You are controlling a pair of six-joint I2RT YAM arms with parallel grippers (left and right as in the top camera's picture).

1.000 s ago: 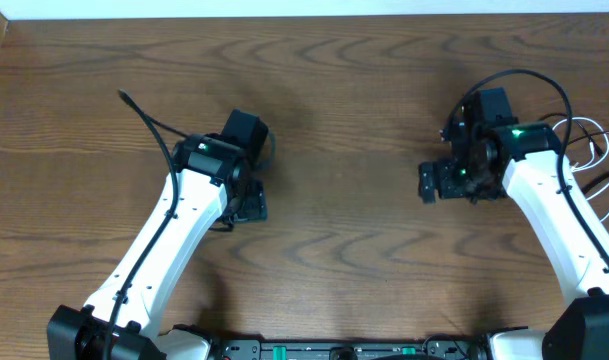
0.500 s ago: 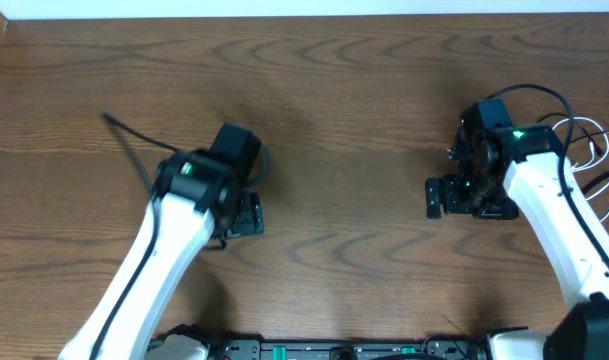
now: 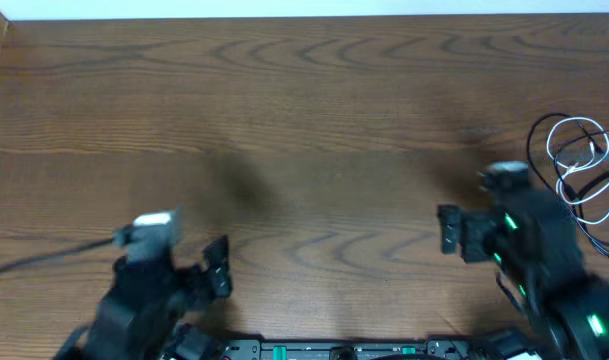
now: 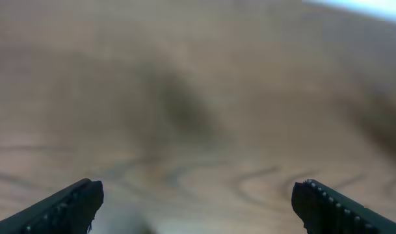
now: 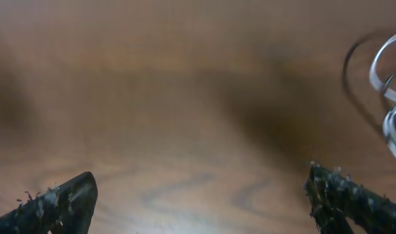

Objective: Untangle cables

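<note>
Wood-grain tabletop [image 3: 314, 90] fills all three views, with a pale strip along its far edge. At the right edge lie the cables [image 3: 579, 160]: white loops and a thin black loop overlapping in one loose heap, partly cut off by the frame. Where they cross is too small to tell. The right hand [image 5: 201, 198] sits nearer and to the left of that heap, fingers spread wide with nothing between them, and its wrist view catches the loops at its far right. The left hand [image 4: 196, 201], equally spread and empty, is well apart on the near left. The right arm is plainly the nearer one, and its reach would run rightward and farther away. The heap stretches roughly near to far. No label or writing is readable.
</note>
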